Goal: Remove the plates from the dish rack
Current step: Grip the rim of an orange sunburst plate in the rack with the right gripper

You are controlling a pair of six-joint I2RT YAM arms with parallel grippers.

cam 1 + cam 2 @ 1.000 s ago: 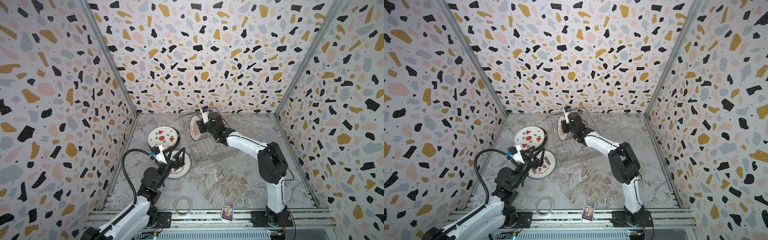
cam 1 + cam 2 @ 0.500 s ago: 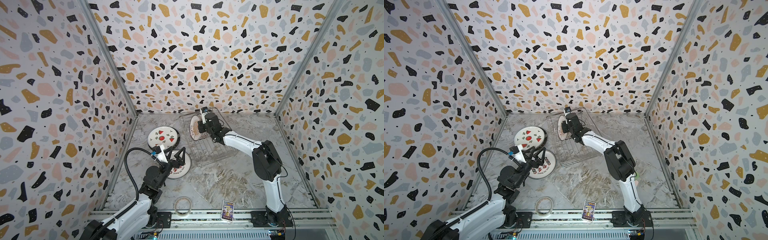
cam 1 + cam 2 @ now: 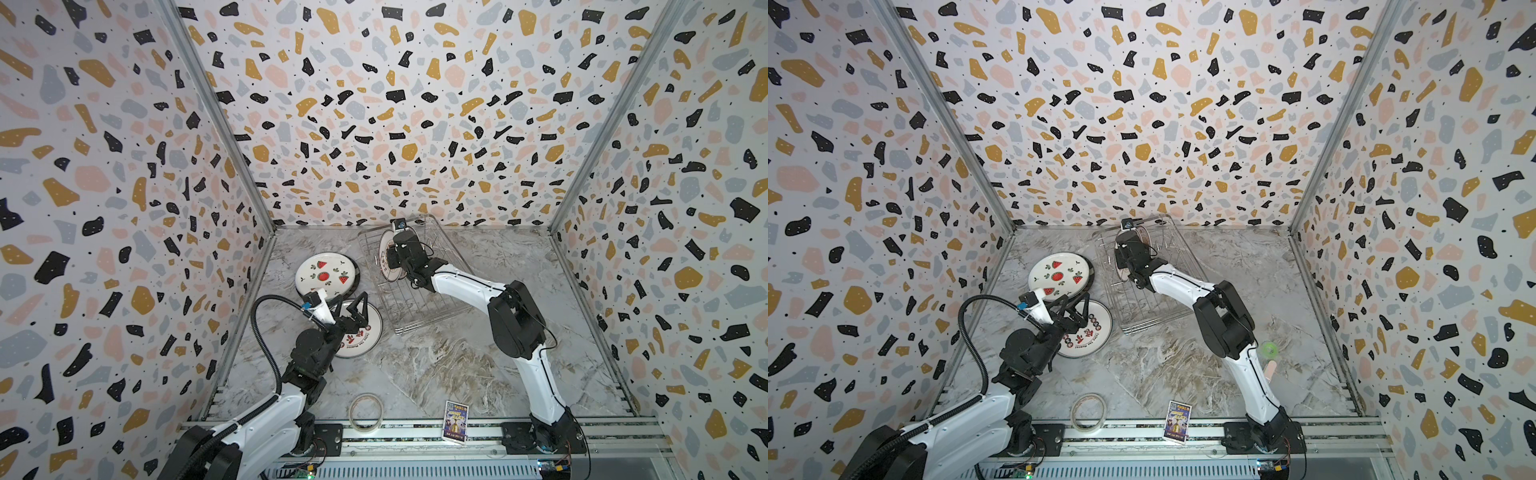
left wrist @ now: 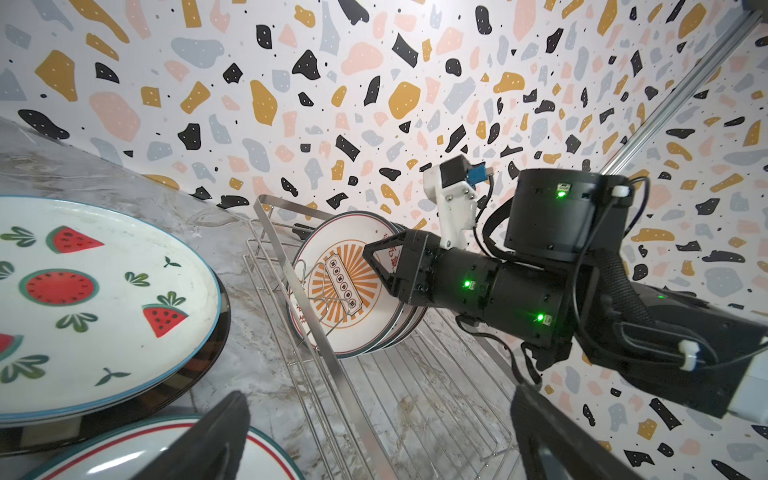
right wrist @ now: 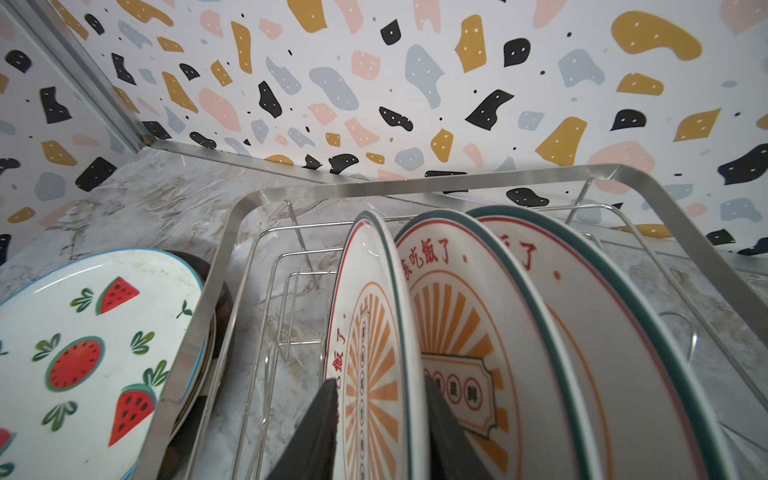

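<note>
The silver wire dish rack [image 3: 419,307] [image 3: 1154,307] lies at the back middle, with three sunburst plates standing on edge at its far end [image 4: 345,286]. My right gripper [image 5: 382,386] [image 3: 390,259] reaches into the rack and is part open around the front sunburst plate [image 5: 374,332], one finger on each side. Two more plates [image 5: 457,324] [image 5: 602,332] stand behind it. A watermelon plate [image 3: 326,274] and a plate with red-black characters [image 3: 361,336] lie flat on the table left of the rack. My left gripper [image 3: 356,307] [image 4: 378,395] hangs open above the characters plate, holding nothing.
A dark plate edge shows under the watermelon plate [image 5: 83,353]. A beige tape ring [image 3: 365,411] and a small printed card box [image 3: 456,419] lie near the front rail. A green object [image 3: 1268,348] sits behind the right arm. Patterned walls close in three sides.
The right arm's elbow has swung left while its gripper stays at the front plate in the rack. The left gripper has drifted slightly right above the characters plate, still open.
</note>
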